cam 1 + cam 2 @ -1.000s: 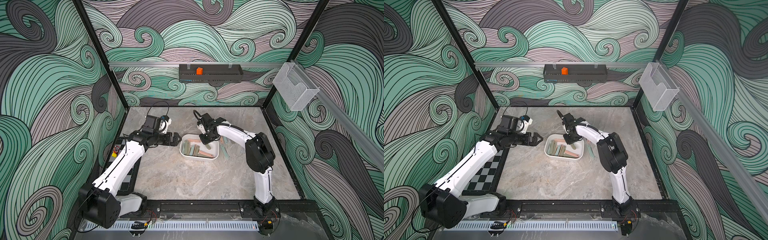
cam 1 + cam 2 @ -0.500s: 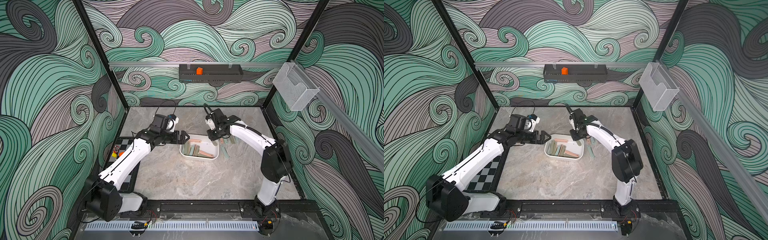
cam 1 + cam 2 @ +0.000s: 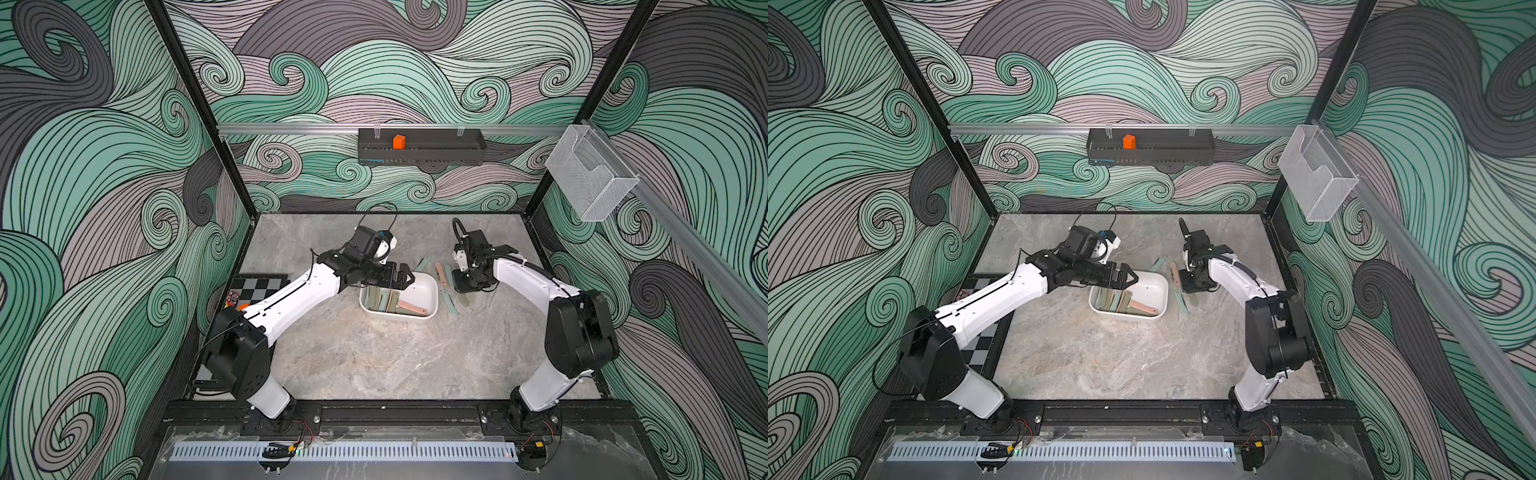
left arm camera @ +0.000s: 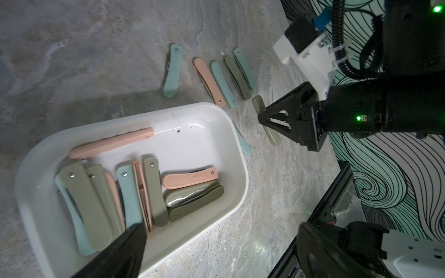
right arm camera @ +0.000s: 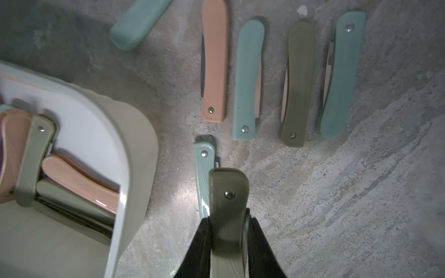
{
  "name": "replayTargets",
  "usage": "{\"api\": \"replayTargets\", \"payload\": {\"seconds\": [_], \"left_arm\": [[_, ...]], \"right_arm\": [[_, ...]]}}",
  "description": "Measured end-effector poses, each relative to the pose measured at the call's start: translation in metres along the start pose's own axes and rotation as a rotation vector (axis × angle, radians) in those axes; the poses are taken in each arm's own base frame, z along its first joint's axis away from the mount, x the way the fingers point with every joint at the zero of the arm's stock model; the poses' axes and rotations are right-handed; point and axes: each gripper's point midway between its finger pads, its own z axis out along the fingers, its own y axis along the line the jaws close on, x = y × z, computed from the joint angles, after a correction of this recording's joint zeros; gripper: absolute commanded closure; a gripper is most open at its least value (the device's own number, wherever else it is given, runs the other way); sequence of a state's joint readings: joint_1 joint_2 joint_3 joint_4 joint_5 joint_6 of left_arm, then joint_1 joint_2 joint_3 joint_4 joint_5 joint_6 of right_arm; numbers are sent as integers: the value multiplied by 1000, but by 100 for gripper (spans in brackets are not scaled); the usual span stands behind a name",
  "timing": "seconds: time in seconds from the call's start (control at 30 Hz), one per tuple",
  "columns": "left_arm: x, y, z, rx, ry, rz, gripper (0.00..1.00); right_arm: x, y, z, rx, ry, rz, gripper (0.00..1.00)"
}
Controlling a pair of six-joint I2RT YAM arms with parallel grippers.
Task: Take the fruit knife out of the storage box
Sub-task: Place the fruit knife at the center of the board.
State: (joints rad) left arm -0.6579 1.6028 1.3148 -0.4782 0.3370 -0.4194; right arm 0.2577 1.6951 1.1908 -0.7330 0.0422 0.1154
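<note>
Fruit knife (image 5: 227, 192) in olive green, a smooth, glossy folded handle with rounded ends and one metal rivet, is out of the storage box (image 5: 134, 154). It is clamped between the black tapered fingers (image 5: 199, 245) of the right gripper (image 5: 228, 223), near the box's short end wall. Those fingers cover half of it in the right wrist view, and no view settles whether its low end meets the table (image 3: 374, 361). The box is a white, glossy plastic tub with rounded corners and low walls. Inside it lies a loose pile of folded knives (image 4: 154, 192) in salmon, olive and pale teal, several overlapping so that their outlines run together. Past the same end wall, a row of four knives (image 5: 248, 79) lies nearly parallel on the grey marbled stone, and an angled teal knife (image 5: 137, 24) lies apart from it. A second teal knife (image 5: 204, 173) lies close along the box wall, partly hidden under the held one. The left gripper (image 3: 403, 278) hangs above the box's far wall, jaws spread wide with nothing between them. In the left wrist view its fingers are cut off by the frame edge. Broad bare stone lies on the box's near side, toward the arm bases.
</note>
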Motion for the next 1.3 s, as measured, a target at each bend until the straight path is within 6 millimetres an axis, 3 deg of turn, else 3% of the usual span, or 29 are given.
{"api": "replayTargets", "payload": {"seconds": [0.17,0.33,0.43,0.5,0.6,0.8,1.0,1.17,1.3], "left_arm": [[14,-12,20,11,52,9,1],[14,-13,21,5,51,12,1],[14,-11,21,-4,49,15,1],[15,-9,21,-14,50,18,1],[15,-7,20,-28,52,25,1],[3,-6,10,-50,35,34,1],[-17,11,-23,-106,-16,51,1],[-35,37,-75,-155,-106,36,1],[-40,61,-115,-191,-185,8,1]], "right_arm": [[5,-4,23,5,36,24,82],[13,-12,47,15,89,53,81],[16,-15,56,17,109,63,73],[13,-15,56,17,99,70,58],[13,-15,57,14,95,71,49],[8,-12,41,18,57,77,27],[-12,13,0,-14,-41,27,17],[-28,52,-30,-65,-120,-29,4],[-29,91,-40,-102,-139,-96,2]]}}
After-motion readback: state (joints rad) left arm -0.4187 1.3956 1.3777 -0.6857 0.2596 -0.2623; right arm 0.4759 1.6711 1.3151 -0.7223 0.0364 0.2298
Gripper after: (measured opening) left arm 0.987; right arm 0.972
